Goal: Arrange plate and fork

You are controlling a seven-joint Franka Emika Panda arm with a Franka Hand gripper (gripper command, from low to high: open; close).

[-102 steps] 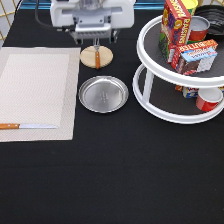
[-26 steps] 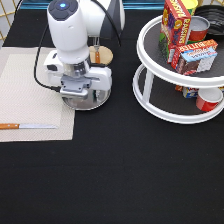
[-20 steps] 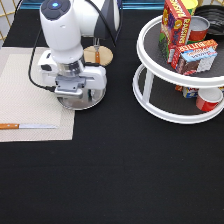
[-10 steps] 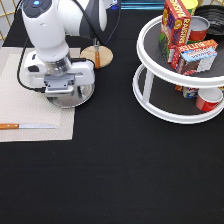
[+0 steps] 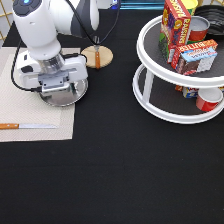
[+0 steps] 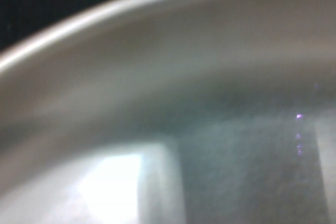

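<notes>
The hand [image 5: 59, 90] and the plate [image 5: 67, 96] have moved toward the exterior view's left since a moment ago. The plate now lies partly on the pale mat [image 5: 25, 95] and partly on the black table [image 5: 120, 170]. The hand sits right on top of the plate, hiding most of it. The hand is open. The fork [image 5: 97, 56] rests on the wooden disc [image 5: 91, 56], near the plate.

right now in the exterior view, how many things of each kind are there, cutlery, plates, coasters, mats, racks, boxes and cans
cutlery: 2, knife, fork
plate: 1, under the gripper
wooden coaster: 1
placemat: 1
two-tier rack: 1
boxes: 3
cans: 3
total: 12
</notes>
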